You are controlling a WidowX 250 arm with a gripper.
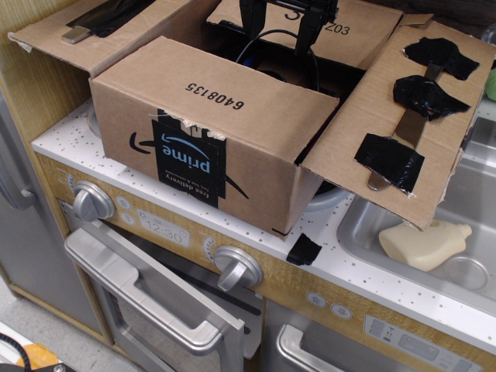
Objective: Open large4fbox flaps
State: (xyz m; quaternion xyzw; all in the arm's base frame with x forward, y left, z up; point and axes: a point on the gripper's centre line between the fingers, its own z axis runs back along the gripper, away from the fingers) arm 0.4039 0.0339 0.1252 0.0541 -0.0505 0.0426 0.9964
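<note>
1. Single view, from above and in front of a toy kitchen counter (341, 271). The large4fbox (194, 167) sits on the counter over the stove top, with one lower corner at the counter's front edge and a sink (465, 232) to its right.
2. Flaps: the left flap (85, 35) and the right flap (411, 116), both carrying black tape patches, are swung outward. The far flap (356, 31), printed with a code ending in Z03, leans back. The near flap (225, 89), printed 6408135, lies roughly level over the front half of the opening, so it reads as not yet opened.
3. Gripper (287, 23): dark, at the top edge, hanging over the open back half. Its fingertips are cropped and in shadow; they are spread wide apart, and nothing is visibly held.
4. Key relation: the near flap lies toward the camera from the gripper. Its free edge (310, 81) runs left-right, just beside and below the tool. Judgement: the move is to catch that edge and swing it frontward.
</note>
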